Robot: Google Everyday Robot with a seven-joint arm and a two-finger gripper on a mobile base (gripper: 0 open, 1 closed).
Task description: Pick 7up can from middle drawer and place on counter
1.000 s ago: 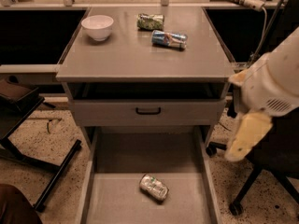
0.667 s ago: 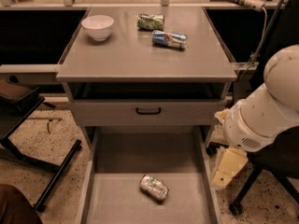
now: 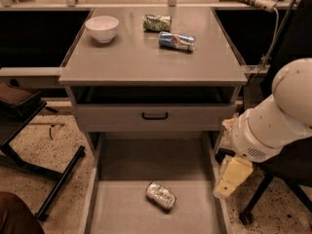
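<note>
Silvery 7up can point(image 3: 161, 195) toppled, tool point(image 3: 233, 178) at right

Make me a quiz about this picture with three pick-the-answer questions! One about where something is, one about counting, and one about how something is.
1. Where is the 7up can? A on the floor; B in the open drawer; C on a chair.
2. How many things sit on the counter? A one; B five; C three.
3. How is the 7up can? A on its side; B upright; C held by the gripper.

Answers:
1 B: it rests on the open drawer's floor.
2 C: a bowl, a green can and a blue can.
3 A: it lies flat, and the gripper hangs to its right, apart from it.
</note>
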